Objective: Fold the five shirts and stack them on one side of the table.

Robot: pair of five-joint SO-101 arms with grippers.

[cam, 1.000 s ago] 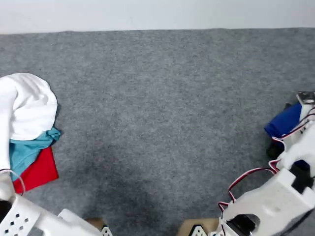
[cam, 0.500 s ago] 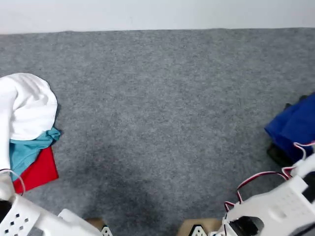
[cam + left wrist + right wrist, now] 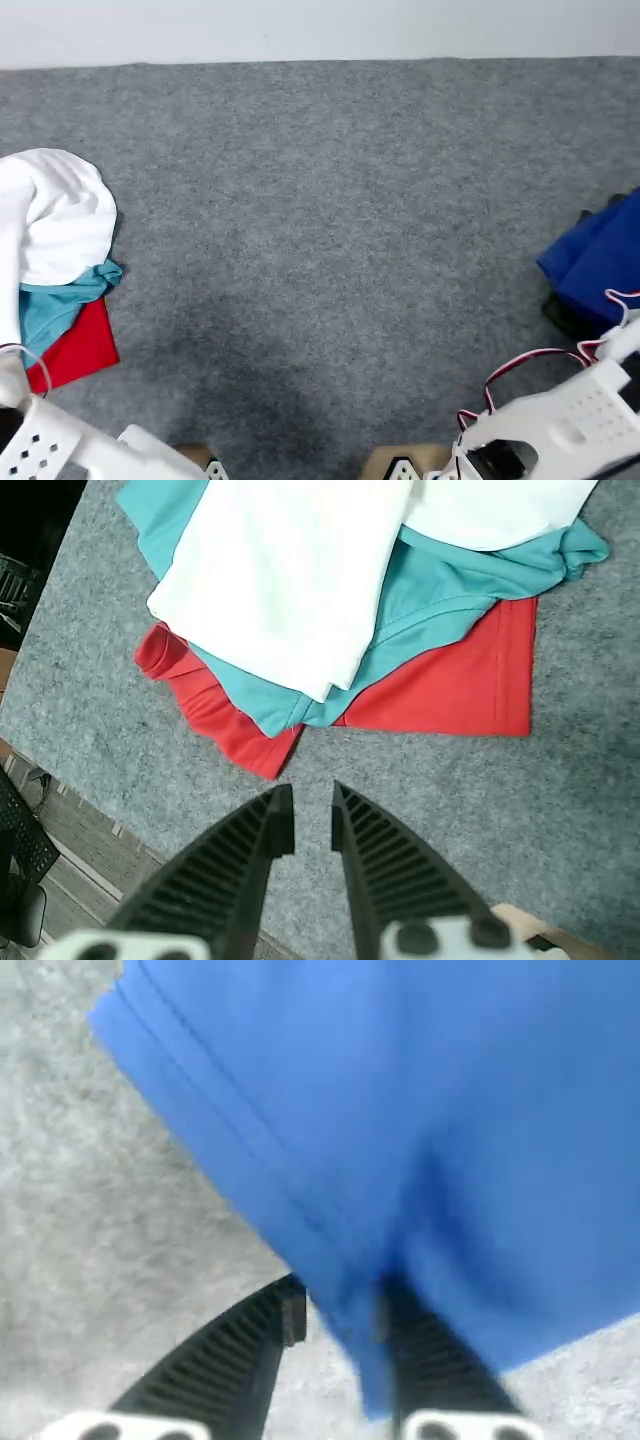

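A white shirt (image 3: 50, 215) lies on a teal shirt (image 3: 55, 300) and a red shirt (image 3: 80, 350) at the table's left edge. They form a loose pile, not squared up. In the left wrist view the white shirt (image 3: 290, 580), the teal shirt (image 3: 440, 590) and the red shirt (image 3: 440, 685) lie just past my left gripper (image 3: 308, 800). It hovers over bare mat, open by a narrow gap, holding nothing. A blue shirt (image 3: 600, 260) sits at the right edge. My right gripper (image 3: 340, 1305) is part open at the edge of the blue shirt (image 3: 400, 1110).
The grey felt mat (image 3: 330, 200) covers the table. A dark item (image 3: 562, 315) peeks out under the blue shirt. The left arm's white body (image 3: 40, 445) and the right arm's body with red and white wires (image 3: 560, 420) sit at the front edge.
The right arm has drawn back toward the front right corner. More of the blue shirt now shows at the right edge. The left arm and the left pile have not moved.
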